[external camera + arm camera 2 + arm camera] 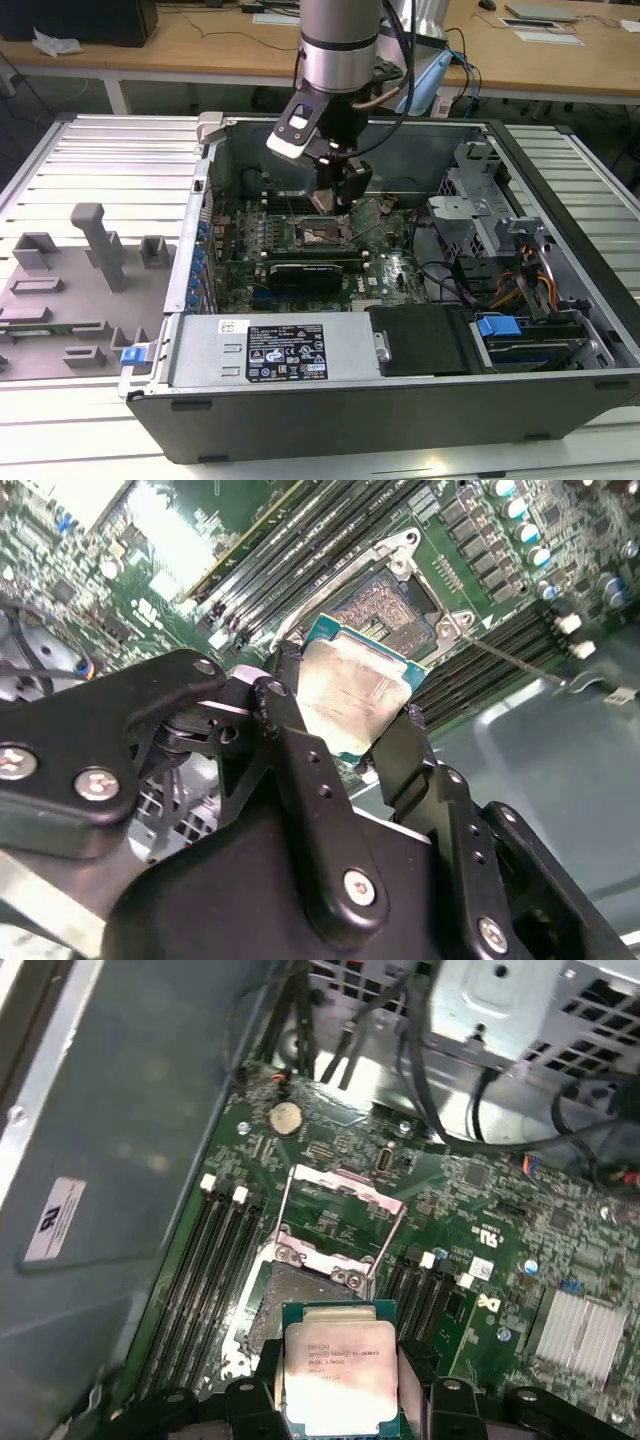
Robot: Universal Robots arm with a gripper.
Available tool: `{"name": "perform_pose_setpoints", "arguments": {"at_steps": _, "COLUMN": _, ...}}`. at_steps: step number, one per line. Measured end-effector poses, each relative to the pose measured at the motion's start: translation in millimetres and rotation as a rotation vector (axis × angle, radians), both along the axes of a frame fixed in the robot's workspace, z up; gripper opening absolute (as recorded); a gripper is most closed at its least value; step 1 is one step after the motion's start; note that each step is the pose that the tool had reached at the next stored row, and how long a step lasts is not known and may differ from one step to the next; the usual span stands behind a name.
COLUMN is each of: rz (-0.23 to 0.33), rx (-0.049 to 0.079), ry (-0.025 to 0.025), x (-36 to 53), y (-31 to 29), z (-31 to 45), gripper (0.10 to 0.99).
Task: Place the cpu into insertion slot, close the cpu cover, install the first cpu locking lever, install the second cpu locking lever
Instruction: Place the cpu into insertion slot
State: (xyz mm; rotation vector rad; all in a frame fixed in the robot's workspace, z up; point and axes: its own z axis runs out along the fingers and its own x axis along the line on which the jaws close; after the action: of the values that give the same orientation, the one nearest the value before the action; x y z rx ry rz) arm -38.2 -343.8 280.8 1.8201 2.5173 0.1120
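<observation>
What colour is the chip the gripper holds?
The cpu has a silvery-beige top and green rim, clearest in the second wrist view.

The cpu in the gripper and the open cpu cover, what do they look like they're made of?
The cpu: its top looks like matte metal, silvery-beige with a soft sheen, on a green board edge, likely laminate. The cpu cover: probably thin stamped sheet metal, bright silver, glinting along its frame.

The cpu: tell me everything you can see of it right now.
The cpu is a flat square chip with a silvery-beige metal top carrying print, set on a thin green-edged board. The gripper clamps it by two opposite edges, with the metal top showing in both wrist views. It appears held over the near edge of the open insertion slot, not yet seated.
</observation>
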Motion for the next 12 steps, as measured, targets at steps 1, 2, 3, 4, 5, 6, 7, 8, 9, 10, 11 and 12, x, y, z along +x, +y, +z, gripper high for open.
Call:
{"name": "perform_pose_setpoints", "arguments": {"at_steps": 1, "rz": -0.031, "rx": 0.000, "ry": -0.0001, "x": 0.0, "y": 0.0, "z": -0.4, "gripper": 0.541}}
{"name": "perform_pose_setpoints", "arguments": {"at_steps": 2, "rz": -0.063, "rx": 0.000, "ry": -0.0001, "x": 0.0, "y": 0.0, "z": -1.0, "gripper": 0.541}}
{"name": "perform_pose_setpoints", "arguments": {"at_steps": 3, "rz": -0.083, "rx": 0.000, "ry": 0.0000, "x": 0.0, "y": 0.0, "z": -1.3, "gripper": 0.541}}
{"name": "perform_pose_setpoints", "arguments": {"at_steps": 4, "rz": -0.100, "rx": 0.000, "ry": 0.0000, "x": 0.0, "y": 0.0, "z": -1.6, "gripper": 0.541}}
{"name": "perform_pose_setpoints", "arguments": {"at_steps": 5, "rz": -0.125, "rx": 0.000, "ry": 0.0000, "x": 0.0, "y": 0.0, "z": -2.1, "gripper": 0.541}}
{"name": "perform_pose_setpoints", "arguments": {"at_steps": 6, "rz": -0.143, "rx": 0.000, "ry": 0.0000, "x": 0.0, "y": 0.0, "z": -2.4, "gripper": 0.541}}
{"name": "perform_pose_setpoints", "arguments": {"at_steps": 7, "rz": -0.160, "rx": 0.000, "ry": 0.0000, "x": 0.0, "y": 0.0, "z": -2.7, "gripper": 0.541}}
{"name": "perform_pose_setpoints", "arguments": {"at_steps": 8, "rz": -0.179, "rx": 0.000, "ry": 0.0000, "x": 0.0, "y": 0.0, "z": -3.0, "gripper": 0.541}}
{"name": "perform_pose_setpoints", "arguments": {"at_steps": 9, "rz": -0.195, "rx": 0.000, "ry": 0.0000, "x": 0.0, "y": 0.0, "z": -3.3, "gripper": 0.541}}
{"name": "perform_pose_setpoints", "arguments": {"at_steps": 10, "rz": -0.214, "rx": 0.000, "ry": 0.0000, "x": 0.0, "y": 0.0, "z": -3.6, "gripper": 0.541}}
{"name": "perform_pose_setpoints", "arguments": {"at_steps": 11, "rz": -0.231, "rx": 0.000, "ry": 0.0000, "x": 0.0, "y": 0.0, "z": -4.0, "gripper": 0.541}}
{"name": "perform_pose_setpoints", "arguments": {"at_steps": 12, "rz": -0.253, "rx": 0.000, "ry": 0.0000, "x": 0.0, "y": 0.0, "z": -4.5, "gripper": 0.541}}
